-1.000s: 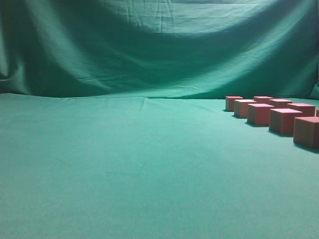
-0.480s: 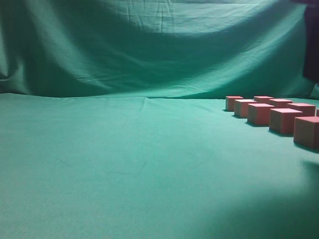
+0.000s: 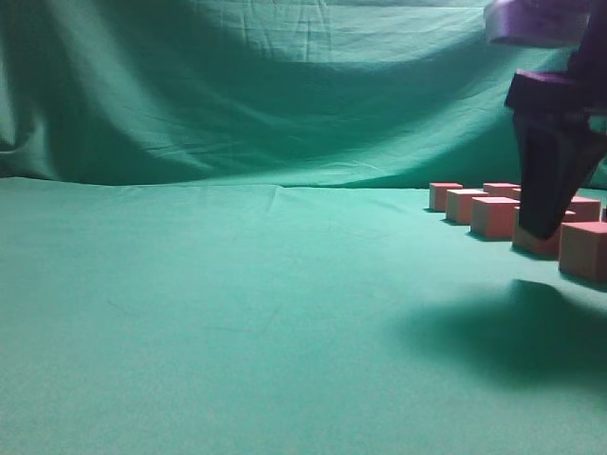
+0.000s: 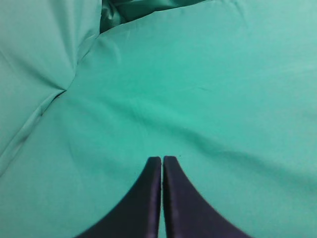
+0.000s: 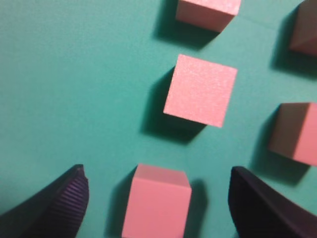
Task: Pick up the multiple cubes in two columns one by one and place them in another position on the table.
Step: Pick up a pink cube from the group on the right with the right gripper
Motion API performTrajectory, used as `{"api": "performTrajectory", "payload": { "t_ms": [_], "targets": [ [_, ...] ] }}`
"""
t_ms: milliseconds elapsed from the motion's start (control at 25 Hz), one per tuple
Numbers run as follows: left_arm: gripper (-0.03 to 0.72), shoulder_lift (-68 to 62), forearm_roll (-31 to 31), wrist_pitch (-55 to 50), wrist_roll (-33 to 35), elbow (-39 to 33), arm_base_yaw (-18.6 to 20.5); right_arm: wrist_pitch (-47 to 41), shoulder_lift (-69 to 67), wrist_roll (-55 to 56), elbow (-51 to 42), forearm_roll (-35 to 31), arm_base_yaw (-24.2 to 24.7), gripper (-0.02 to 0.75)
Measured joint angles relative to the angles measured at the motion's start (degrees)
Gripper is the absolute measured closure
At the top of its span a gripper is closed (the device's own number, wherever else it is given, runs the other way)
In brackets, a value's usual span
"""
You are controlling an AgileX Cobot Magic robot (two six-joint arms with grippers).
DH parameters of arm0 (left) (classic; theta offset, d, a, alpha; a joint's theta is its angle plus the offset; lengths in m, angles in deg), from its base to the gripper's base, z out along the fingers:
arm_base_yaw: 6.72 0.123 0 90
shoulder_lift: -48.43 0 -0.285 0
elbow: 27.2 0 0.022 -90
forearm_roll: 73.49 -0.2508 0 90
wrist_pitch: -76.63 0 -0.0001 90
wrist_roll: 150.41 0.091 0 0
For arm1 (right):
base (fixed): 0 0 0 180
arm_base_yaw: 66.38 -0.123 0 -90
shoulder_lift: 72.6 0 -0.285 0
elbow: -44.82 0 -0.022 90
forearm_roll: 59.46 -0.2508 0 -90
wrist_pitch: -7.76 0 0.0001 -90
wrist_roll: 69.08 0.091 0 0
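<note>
Cubes point(image 3: 494, 216) stand in 2 columns at the far right of the table point(image 3: 237, 313) in the exterior view, running from near right toward the far backdrop point(image 3: 285, 85). I count about 7 of them showing, with my arm hiding part of the rows. The wide left and middle of the cloth hold no cube, so I judge that nothing has been set down elsewhere and the whole job is left. My right gripper point(image 3: 542, 226) hangs over the near end of the rows, its dark finger in front of 1 cube of the left column, its shadow on the cloth just in front. From this side I cannot tell how the jaws stand.

Through the left wrist view, my left gripper point(image 4: 162, 163) has its 2 fingers pressed together, nothing between them, over bare green cloth. No cube shows here; that arm is well apart from the work.

Seen from the right wrist view, my right gripper point(image 5: 156, 193) is spread wide, with 1 ribbed finger at the lower left and the other at the lower right. A cube point(image 5: 156, 201) sits on the table between them, nearer the left finger, touching neither. Beyond it lies another cube point(image 5: 200, 90), turned slightly askew, then a third at the top edge. 2 more of the neighbouring column show at the right. I judge the cube between my fingers to be the 1 to take first.
</note>
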Motion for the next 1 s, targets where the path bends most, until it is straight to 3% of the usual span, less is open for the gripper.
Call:
{"api": "performTrajectory", "payload": {
  "t_ms": [240,400,440,640,800,1000],
  "targets": [
    [0.688,0.0,0.0,0.0,0.0,0.0,0.0,1.0,-3.6,0.0,0.0,-0.4,0.0,0.209],
    [0.688,0.0,0.0,0.0,0.0,0.0,0.0,0.7,-3.7,0.0,0.2,-0.5,0.0,0.479],
    [0.688,0.0,0.0,0.0,0.0,0.0,0.0,0.2,-3.8,0.0,0.6,-0.5,0.0,0.498],
    [0.688,0.0,0.0,0.0,0.0,0.0,0.0,-9.8,-3.9,0.0,6.9,-1.4,0.0,0.491],
    [0.688,0.0,0.0,0.0,0.0,0.0,0.0,-21.7,-3.9,-5.4,15.9,-6.0,-0.1,0.491],
    [0.688,0.0,0.0,0.0,0.0,0.0,0.0,-23.6,-4.4,-16.1,24.2,-8.8,-3.6,0.491]
  ]
}}
